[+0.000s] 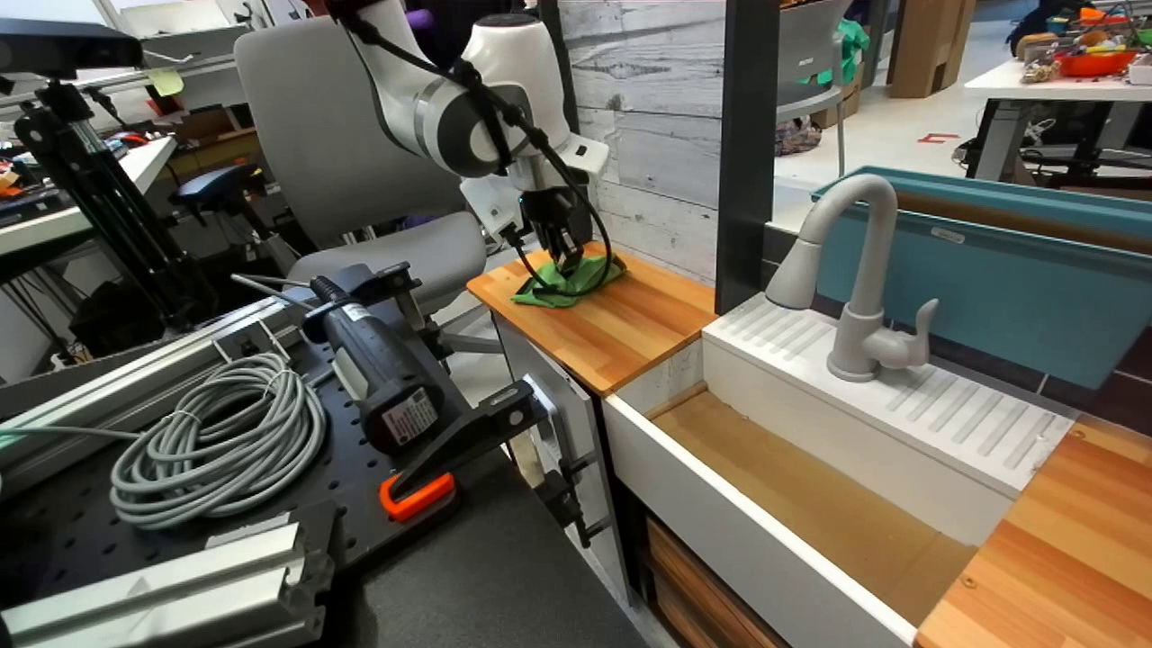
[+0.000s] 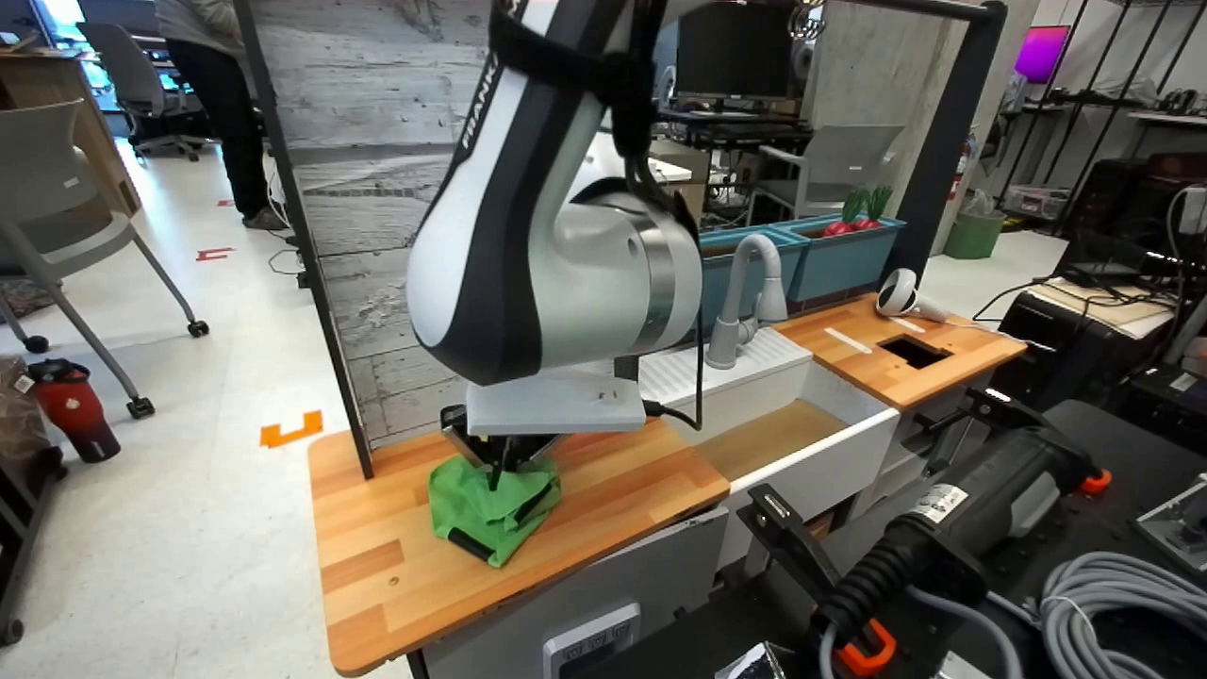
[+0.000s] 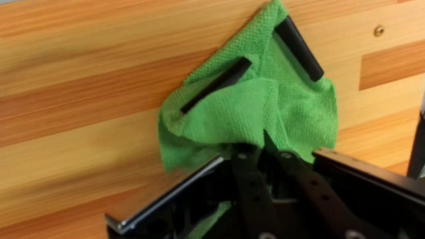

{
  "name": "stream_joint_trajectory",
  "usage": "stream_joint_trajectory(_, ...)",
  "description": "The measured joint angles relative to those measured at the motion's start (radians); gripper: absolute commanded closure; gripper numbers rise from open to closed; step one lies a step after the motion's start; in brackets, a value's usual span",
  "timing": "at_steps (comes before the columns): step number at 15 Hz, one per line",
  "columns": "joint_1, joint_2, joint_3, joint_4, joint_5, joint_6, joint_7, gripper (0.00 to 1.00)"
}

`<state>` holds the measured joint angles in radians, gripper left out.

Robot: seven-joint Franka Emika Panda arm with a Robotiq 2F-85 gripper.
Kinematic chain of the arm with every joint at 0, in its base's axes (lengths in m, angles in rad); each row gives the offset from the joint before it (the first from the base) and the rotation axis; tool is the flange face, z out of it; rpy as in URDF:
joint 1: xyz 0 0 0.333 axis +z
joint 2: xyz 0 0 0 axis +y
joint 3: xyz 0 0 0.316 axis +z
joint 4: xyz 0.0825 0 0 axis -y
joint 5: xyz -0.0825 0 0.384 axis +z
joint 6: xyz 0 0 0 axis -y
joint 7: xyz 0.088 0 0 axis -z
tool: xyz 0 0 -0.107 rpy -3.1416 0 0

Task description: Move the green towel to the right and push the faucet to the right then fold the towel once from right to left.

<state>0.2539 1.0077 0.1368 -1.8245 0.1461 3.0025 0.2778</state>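
The green towel (image 1: 538, 293) lies crumpled on the wooden counter left of the sink; it also shows in an exterior view (image 2: 495, 517) and in the wrist view (image 3: 232, 113), with dark strips on it. My gripper (image 3: 255, 146) points down into the towel, its fingers close together. A fold passes over one fingertip while the other tip lies across the cloth, so the towel appears pinched between them. In the exterior views the gripper (image 1: 567, 261) (image 2: 500, 471) is low at the towel and its tips are partly hidden. The grey faucet (image 1: 868, 261) (image 2: 728, 325) stands behind the sink, its spout toward the left in an exterior view.
The wooden counter (image 1: 630, 328) (image 2: 377, 528) adjoins the white sink (image 1: 720, 513). A grey plank wall panel (image 1: 648, 162) stands behind the counter. Teal planters (image 1: 1017, 279) are behind the faucet. A black hand tool (image 1: 378, 369) and coiled grey cable (image 1: 225, 441) lie on the black bench in front.
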Motion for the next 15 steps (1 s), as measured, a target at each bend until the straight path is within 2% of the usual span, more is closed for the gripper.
stream_joint_trajectory(3, 0.039, 0.03, -0.03, 0.042, 0.0, -0.002, 0.008, 0.35)
stream_joint_trajectory(7, 0.063, -0.002, -0.025, 0.016, -0.001, 0.015, 0.007, 0.05)
stream_joint_trajectory(9, 0.064, -0.047, -0.011, -0.035, -0.001, 0.047, 0.006, 0.0)
stream_joint_trajectory(15, 0.033, -0.209, 0.031, -0.226, -0.001, 0.095, -0.005, 0.0)
